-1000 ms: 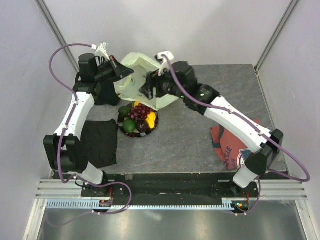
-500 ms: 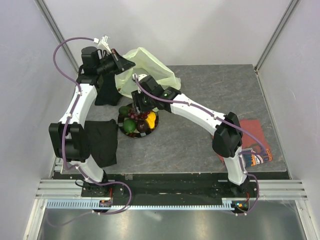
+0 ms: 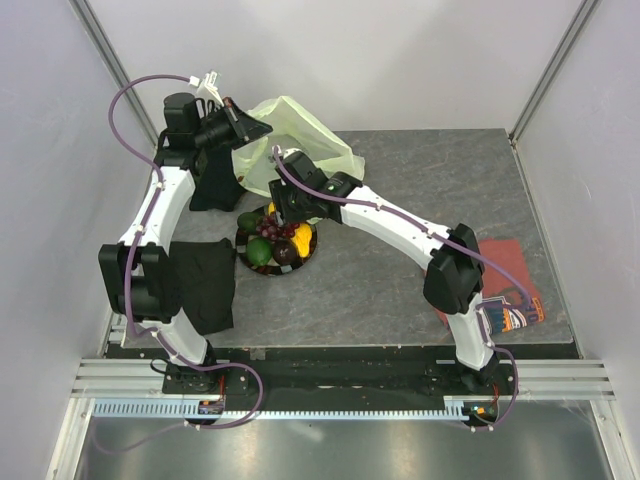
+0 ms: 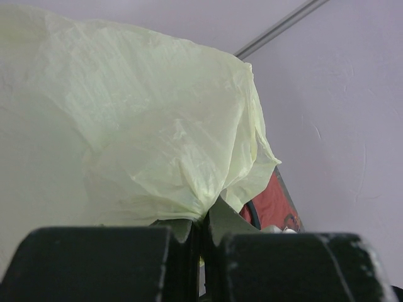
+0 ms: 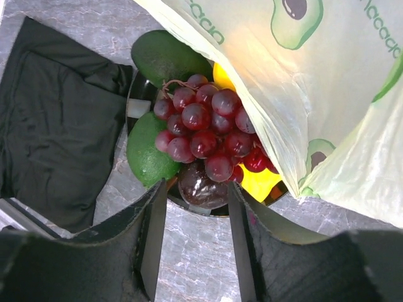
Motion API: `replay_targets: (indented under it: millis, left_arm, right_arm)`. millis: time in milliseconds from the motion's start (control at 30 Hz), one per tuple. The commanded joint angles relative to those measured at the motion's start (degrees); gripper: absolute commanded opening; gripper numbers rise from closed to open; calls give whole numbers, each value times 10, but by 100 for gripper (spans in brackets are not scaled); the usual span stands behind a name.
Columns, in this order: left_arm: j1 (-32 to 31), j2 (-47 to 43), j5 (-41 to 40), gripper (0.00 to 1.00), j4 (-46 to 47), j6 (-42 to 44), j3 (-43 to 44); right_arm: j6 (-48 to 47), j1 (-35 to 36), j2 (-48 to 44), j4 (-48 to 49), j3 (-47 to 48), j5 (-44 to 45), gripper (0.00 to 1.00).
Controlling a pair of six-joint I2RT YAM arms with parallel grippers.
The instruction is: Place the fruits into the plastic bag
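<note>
I see the grey stone-look table (image 3: 400, 290) carrying a dark plate (image 5: 136, 107) right beneath my right pincer (image 5: 196, 192), a black cloth (image 3: 200, 285) on its left side, and a red printed shirt (image 3: 510, 300) well off to its right.

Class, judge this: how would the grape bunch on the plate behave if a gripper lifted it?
The grape bunch would likely flop and sag, being many berries on thin stems. The glossy, round berries look slippery and soft, so a tight squeeze might burst or detach some.

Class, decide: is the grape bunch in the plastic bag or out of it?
Out. The grape bunch lies uncovered on the plate, with the plastic bag hanging alongside it.
</note>
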Motion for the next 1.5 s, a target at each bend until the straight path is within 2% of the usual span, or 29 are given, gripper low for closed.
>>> replay_targets:
  millis: [0, 67, 467, 900, 1100, 1200, 1233, 1333, 1467]
  left_arm:
    - [-1, -3, 14, 1, 26, -11, 17]
    - [-1, -3, 15, 1, 26, -13, 16]
    - [-1, -7, 13, 2, 26, -10, 11]
    - [-1, -9, 10, 2, 27, -11, 9]
    - [-1, -9, 10, 1, 26, -13, 9]
    - [-1, -9, 10, 2, 26, -12, 9]
    - [-1, -10, 10, 1, 26, -12, 9]
    - [-1, -11, 10, 2, 26, -10, 8]
    - [-1, -9, 9, 2, 26, -7, 9]
  right_arm:
    - [16, -6, 25, -3, 19, -11, 49]
    - [20, -10, 27, -5, 19, -16, 46]
    - [18, -19, 45, -6, 29, -30, 43]
    - [16, -21, 57, -6, 34, -47, 43]
    - [15, -25, 64, -7, 42, -48, 37]
    - [15, -26, 64, -5, 45, -47, 29]
    - [15, -26, 64, -4, 45, -47, 22]
    - [10, -26, 57, 3, 44, -47, 12]
    - [5, -25, 30, 32, 18, -88, 6]
